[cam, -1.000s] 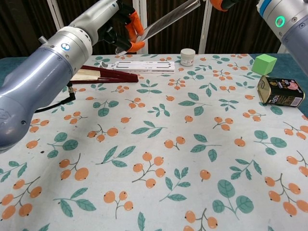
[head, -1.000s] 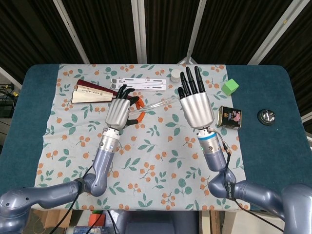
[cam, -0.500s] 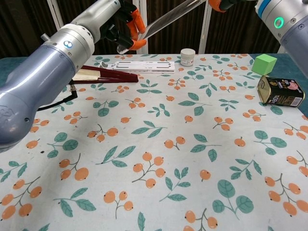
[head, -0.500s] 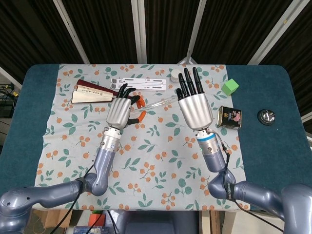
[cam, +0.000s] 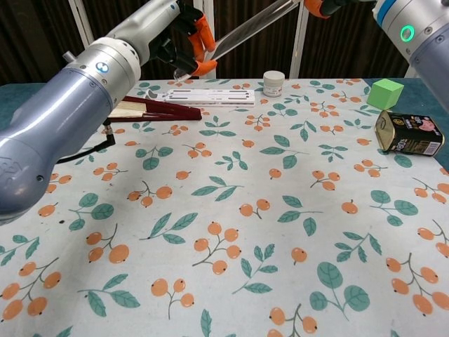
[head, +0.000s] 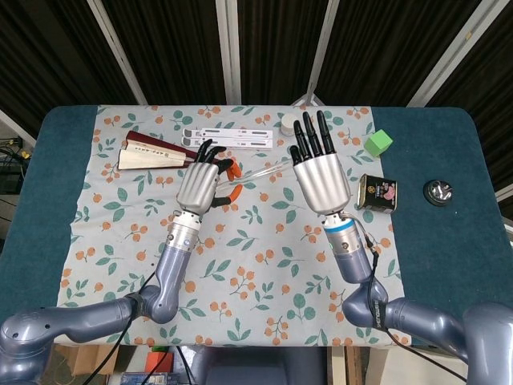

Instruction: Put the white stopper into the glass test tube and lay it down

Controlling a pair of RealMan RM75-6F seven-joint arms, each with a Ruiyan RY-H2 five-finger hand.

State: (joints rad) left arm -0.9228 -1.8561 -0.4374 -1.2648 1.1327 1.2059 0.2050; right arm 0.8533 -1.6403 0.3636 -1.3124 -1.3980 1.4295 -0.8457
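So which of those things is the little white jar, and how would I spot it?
Look to the far edge of the flowered tablecloth, near the middle. The small jar stands upright there, just right of the long flat white strips. It is the only short round white thing; the green block and the tin sit further right.

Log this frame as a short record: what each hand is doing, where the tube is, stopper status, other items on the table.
left hand: grips glass test tube, held tilted above the table
right hand: raised at the tube's upper end, fingers extended; grasp unclear
white stopper: cannot be made out
others: green block, tin can, white jar, folded fan
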